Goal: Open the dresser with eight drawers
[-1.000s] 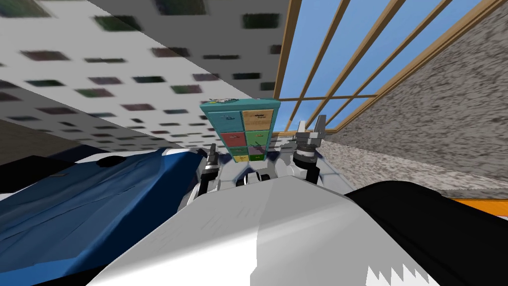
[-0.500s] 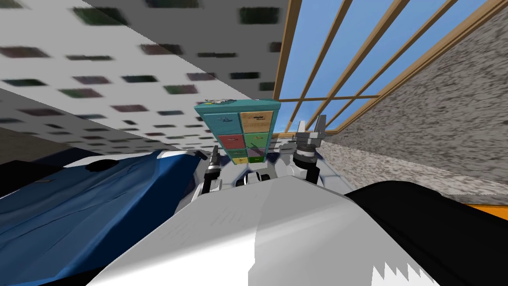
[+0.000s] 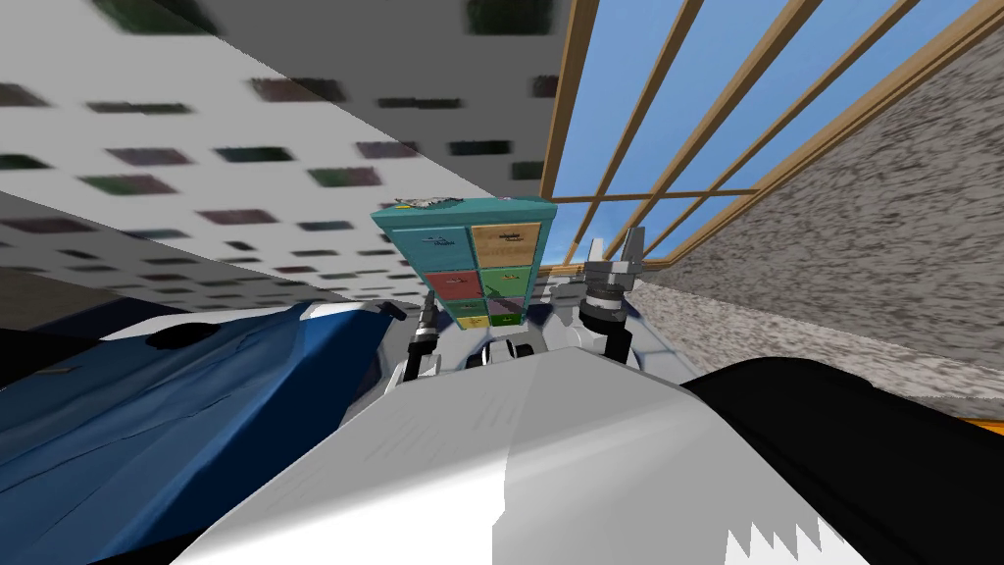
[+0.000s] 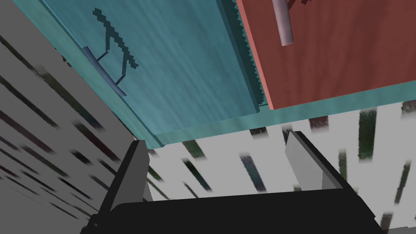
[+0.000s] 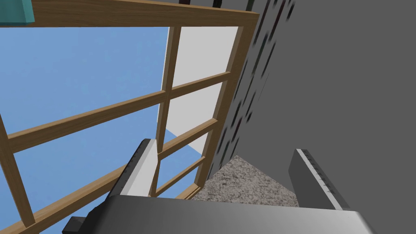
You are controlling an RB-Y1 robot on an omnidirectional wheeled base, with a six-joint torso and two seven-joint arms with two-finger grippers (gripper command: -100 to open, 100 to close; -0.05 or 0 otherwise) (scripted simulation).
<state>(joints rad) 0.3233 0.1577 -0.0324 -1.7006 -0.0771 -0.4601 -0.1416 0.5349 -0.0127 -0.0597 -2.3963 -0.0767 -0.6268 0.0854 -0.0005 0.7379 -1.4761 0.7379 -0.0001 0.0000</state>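
The dresser is teal with drawer fronts in several colours and stands against the patterned wall, straight ahead of me. My left gripper hangs low in front of its left column, open and holding nothing. In the left wrist view the open left gripper sits short of the dresser's edge. Beyond it lie a teal drawer front with a thin bar handle and a red drawer front with a grey handle. My right gripper is raised to the right of the dresser, open and empty.
A bed with a blue cover lies close on my left. A tall wood-framed window stands right of the dresser. A black shape sits low on my right, over speckled carpet.
I have moved slightly closer: the dresser looks a little larger and its left side has spread leftward. My left hand has edged towards it. Both grippers stay open.
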